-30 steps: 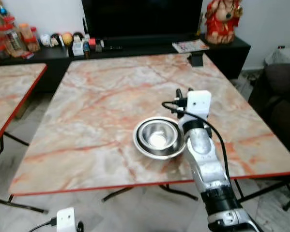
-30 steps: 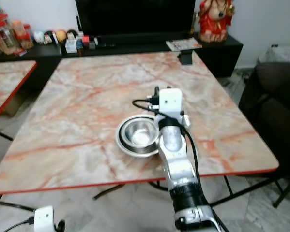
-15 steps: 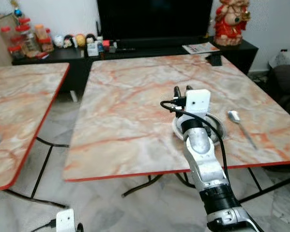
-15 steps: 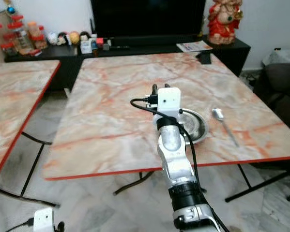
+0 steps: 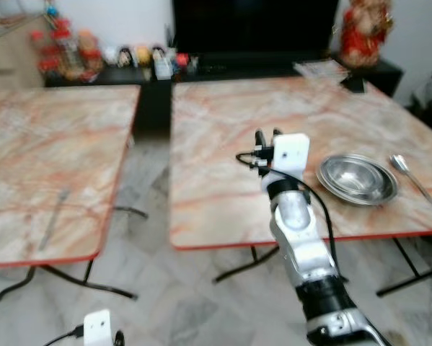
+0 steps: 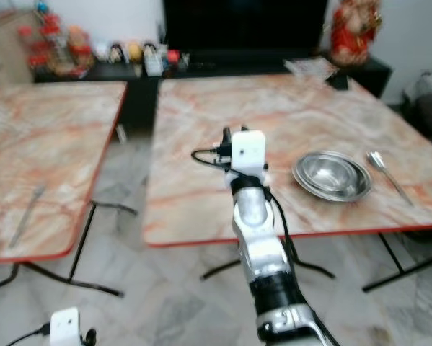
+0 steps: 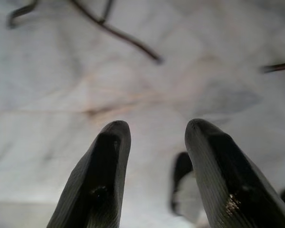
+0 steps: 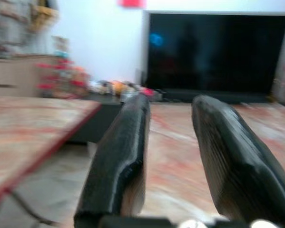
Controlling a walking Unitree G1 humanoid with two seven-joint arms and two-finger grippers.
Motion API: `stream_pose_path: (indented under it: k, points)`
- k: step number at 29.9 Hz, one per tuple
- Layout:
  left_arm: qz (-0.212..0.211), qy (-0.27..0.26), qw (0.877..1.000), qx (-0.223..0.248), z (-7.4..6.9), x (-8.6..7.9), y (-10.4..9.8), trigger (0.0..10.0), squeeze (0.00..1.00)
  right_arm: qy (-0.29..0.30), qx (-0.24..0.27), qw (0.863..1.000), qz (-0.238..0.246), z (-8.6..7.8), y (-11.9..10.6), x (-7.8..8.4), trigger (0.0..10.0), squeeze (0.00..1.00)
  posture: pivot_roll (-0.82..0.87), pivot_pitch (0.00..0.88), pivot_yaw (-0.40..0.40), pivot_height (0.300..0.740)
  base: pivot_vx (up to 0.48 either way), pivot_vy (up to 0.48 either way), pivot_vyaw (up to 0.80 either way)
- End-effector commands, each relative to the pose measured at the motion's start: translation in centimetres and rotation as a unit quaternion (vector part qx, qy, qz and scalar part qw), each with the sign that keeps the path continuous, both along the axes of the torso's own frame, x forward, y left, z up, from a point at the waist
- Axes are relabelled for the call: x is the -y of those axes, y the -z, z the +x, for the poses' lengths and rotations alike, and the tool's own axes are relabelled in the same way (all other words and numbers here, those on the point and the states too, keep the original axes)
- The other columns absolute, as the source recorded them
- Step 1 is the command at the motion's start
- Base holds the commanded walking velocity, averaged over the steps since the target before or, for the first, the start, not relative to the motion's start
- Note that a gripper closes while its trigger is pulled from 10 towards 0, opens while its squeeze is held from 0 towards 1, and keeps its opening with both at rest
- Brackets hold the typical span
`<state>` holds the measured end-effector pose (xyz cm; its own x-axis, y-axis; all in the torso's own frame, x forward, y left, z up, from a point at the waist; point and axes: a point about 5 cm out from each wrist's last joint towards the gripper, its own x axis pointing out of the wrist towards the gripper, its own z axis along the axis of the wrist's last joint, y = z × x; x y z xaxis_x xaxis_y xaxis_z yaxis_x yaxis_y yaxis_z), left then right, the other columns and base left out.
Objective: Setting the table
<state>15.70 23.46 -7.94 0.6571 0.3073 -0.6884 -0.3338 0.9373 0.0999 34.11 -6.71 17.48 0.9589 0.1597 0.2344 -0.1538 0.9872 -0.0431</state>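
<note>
A steel bowl (image 5: 356, 179) rests near the front right of the marble table (image 5: 223, 144), with a spoon (image 5: 412, 175) lying just to its right. My right gripper (image 5: 268, 135) is raised over the table's front left part, well left of the bowl; it is open and empty, its fingers (image 8: 121, 156) pointing toward the television. On the second marble table (image 5: 50, 151) to the left lies a long grey utensil (image 5: 51, 220), blurred. My left gripper (image 7: 154, 130) hangs low over the tiled floor, open and empty.
A floor gap (image 5: 152, 180) with black table legs (image 5: 122, 213) separates the two red-edged tables. Behind them, a dark low cabinet (image 5: 129, 72) carries jars, small items and a television (image 5: 252, 29); a red statue (image 5: 363, 32) stands at its right end.
The whole view has swung left, a camera move: the left table and its utensil have come into view, and the bowl and spoon now sit at the right. My right arm keeps its pose.
</note>
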Motion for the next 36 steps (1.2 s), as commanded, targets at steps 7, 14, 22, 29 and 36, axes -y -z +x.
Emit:
stream_pose_path:
  k: [7,14,22,29,36]
  points:
    - [-0.007,-0.006,1.0,0.005,0.4,0.4,-0.1,10.0,0.0,0.009,0.002,1.0,-0.002,0.4,-0.1,0.9,10.0,0.0,0.01,0.0,0.004,0.732,0.0,0.437,0.0]
    - [-0.009,-0.008,1.0,0.007,0.4,0.5,0.0,10.0,0.0,0.005,-0.007,1.0,-0.006,0.4,0.4,1.0,10.0,0.0,0.01,0.0,0.0,0.732,0.0,0.434,0.0]
    - [-0.008,-0.006,1.0,0.005,0.3,0.5,0.0,10.0,0.0,0.028,-0.085,0.996,-0.012,0.3,5.0,2.9,10.0,0.0,0.01,0.0,-0.002,0.732,0.0,0.429,0.0]
    - [-0.006,-0.004,1.0,0.002,0.2,0.3,0.0,10.0,0.0,0.028,-0.084,0.996,-0.018,0.4,5.1,3.3,10.0,0.0,0.01,0.0,-0.001,0.732,0.0,0.407,0.0]
    - [-0.004,0.003,1.0,0.003,0.4,0.5,0.0,10.0,0.0,0.016,-0.075,0.997,-0.01,0.6,4.9,2.4,10.0,0.0,0.02,0.0,-0.001,0.732,0.0,0.402,0.0]
